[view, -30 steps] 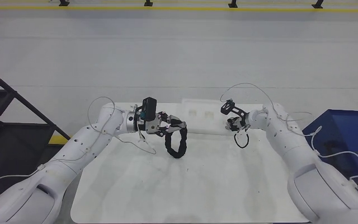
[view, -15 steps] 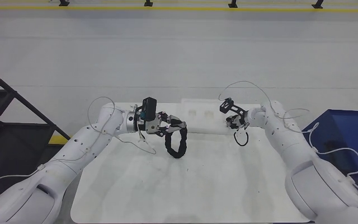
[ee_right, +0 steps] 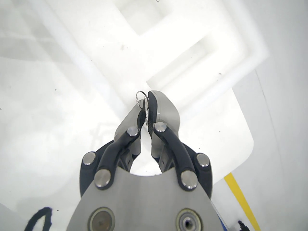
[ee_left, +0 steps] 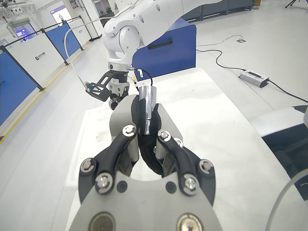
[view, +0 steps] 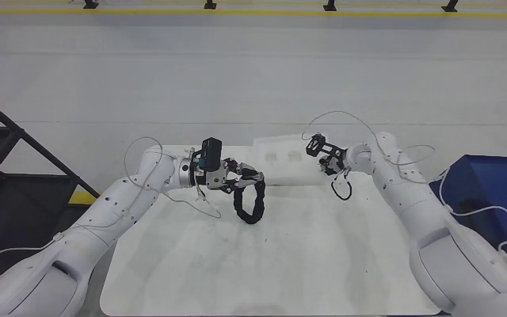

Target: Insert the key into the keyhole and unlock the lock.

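Key (ee_right: pixel 144 106) pinched in the right gripper (view: pixel 327 165) at far right; left gripper (view: pixel 252 177) clasps the lock (ee_left: pixel 147 106), its cylinder held outward, apparently ready for insertion.

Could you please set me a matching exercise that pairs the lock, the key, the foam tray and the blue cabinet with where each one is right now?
Things:
1. lock
2. key
3. foam tray
4. blue cabinet

Places:
A. lying on the table, at its far side
B. clamped in the right gripper
C. standing on the floor beside the table
D. clamped in the left gripper

Pairs: 1-D, 2-B, 3-A, 4-C.
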Robot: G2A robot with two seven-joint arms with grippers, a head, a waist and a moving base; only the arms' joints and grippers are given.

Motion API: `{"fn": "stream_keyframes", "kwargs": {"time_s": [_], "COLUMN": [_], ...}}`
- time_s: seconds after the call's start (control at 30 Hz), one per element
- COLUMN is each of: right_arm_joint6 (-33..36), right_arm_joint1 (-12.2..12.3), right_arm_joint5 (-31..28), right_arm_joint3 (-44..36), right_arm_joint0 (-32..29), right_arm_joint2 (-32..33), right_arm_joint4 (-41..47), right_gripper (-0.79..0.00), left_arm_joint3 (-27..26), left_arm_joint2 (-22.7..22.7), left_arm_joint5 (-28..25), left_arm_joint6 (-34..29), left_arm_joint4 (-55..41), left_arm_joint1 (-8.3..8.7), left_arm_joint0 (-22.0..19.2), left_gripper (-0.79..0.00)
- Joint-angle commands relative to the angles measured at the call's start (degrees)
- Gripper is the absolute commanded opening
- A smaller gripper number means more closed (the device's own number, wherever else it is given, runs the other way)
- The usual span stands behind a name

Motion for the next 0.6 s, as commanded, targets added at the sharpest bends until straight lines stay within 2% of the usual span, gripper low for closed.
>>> {"fn": "stream_keyframes", "kwargs": {"time_s": [0.0, 0.4, 0.57], "right_arm_joint6": [2.2, 16.9, 19.1], "right_arm_joint1": [0.3, 2.7, 3.8], "right_arm_joint5": [1.3, 5.7, 6.4], "right_arm_joint3": [-2.2, -16.4, -20.4], "right_arm_joint0": [-0.6, -5.8, -7.7], "right_arm_joint2": [0.2, 2.4, 4.9], "right_arm_joint4": [-0.3, -0.9, 1.0], "right_gripper": [-0.785, -0.785, -0.785], "left_arm_joint3": [0.0, 0.0, 0.0], "left_arm_joint2": [0.0, 0.0, 0.0], "left_arm_joint5": [0.0, 0.0, 0.0], "left_arm_joint6": [0.0, 0.0, 0.0], "left_arm_joint4": [0.0, 0.0, 0.0], "left_arm_joint1": [0.00, 0.00, 0.00], "left_arm_joint0": [0.0, 0.0, 0.0], "left_gripper": [-0.785, -0.785, -0.785]}}
